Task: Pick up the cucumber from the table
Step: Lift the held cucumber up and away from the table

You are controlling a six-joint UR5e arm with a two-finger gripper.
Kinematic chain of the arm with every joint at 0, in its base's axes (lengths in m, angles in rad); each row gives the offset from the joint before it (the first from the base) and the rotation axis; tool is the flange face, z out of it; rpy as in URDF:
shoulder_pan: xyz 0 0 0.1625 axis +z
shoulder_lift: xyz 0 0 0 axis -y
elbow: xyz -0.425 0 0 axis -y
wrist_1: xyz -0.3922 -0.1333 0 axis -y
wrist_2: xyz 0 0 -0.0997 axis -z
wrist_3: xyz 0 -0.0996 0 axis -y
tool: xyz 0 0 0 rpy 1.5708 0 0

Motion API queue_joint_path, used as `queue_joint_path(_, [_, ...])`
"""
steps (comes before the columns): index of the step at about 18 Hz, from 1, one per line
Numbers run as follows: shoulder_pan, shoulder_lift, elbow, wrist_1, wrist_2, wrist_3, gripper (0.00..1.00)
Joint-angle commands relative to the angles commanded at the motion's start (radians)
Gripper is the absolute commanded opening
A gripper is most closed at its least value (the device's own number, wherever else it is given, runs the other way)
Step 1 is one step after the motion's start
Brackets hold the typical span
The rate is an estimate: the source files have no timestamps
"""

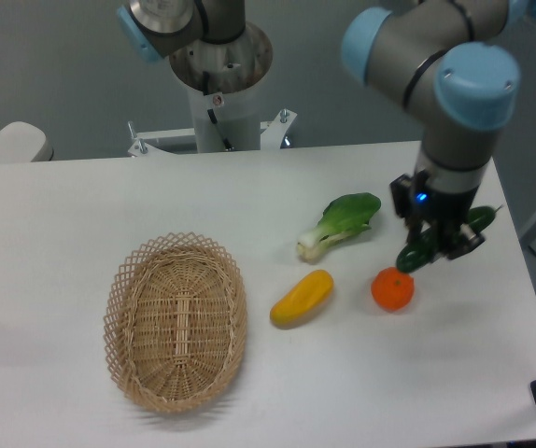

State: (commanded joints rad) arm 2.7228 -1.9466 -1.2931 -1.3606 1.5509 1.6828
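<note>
Cucumber hangs pinched in the hand above the table; no writing is legible.

Arm: UR5e, wrist section vertical, blue end cap directly above the tool | Gripper: pointing straight down, raised off the table | Jaws: clamped on the cucumber | Load: cucumber crosses between the fingers at a slant, lower end projecting left of them, stem tip right.
</note>
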Motion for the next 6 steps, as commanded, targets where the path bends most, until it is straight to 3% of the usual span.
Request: queue_joint_path(6, [0.005, 0.006, -0.002, 0.002, -0.009, 0.000, 0.28])
